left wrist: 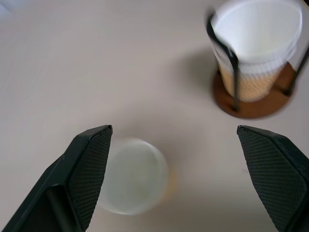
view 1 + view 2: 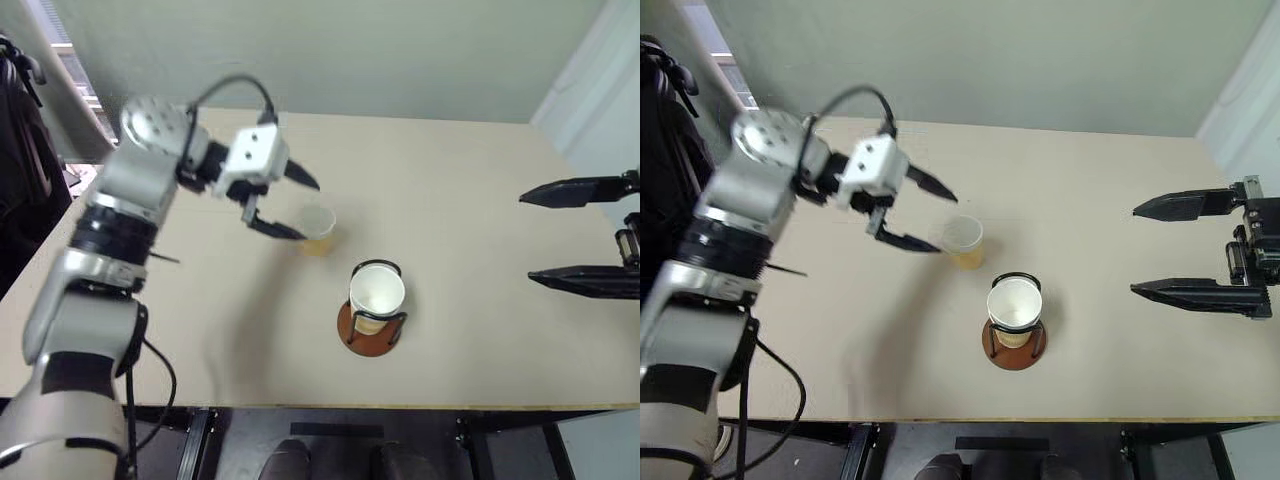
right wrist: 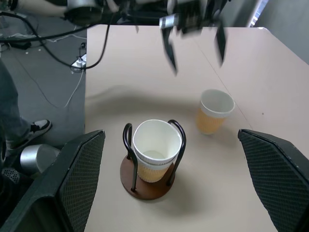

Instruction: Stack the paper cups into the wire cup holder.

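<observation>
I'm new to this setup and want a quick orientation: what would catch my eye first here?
First, the wire cup holder near the front middle of the tan table, with a paper cup already seated in it. Just behind it, a loose paper cup stands upright on the table. The left end effector hangs open close beside that cup, while the right end effector is open at the table's right side.

The left arm reaches out from the left side, its wrist bent so the left gripper (image 2: 285, 205) points toward the right and downward, fingers spread wide apart and empty. The right gripper (image 2: 1145, 248) points left, nearly level, its two fingers wide apart, empty.
</observation>
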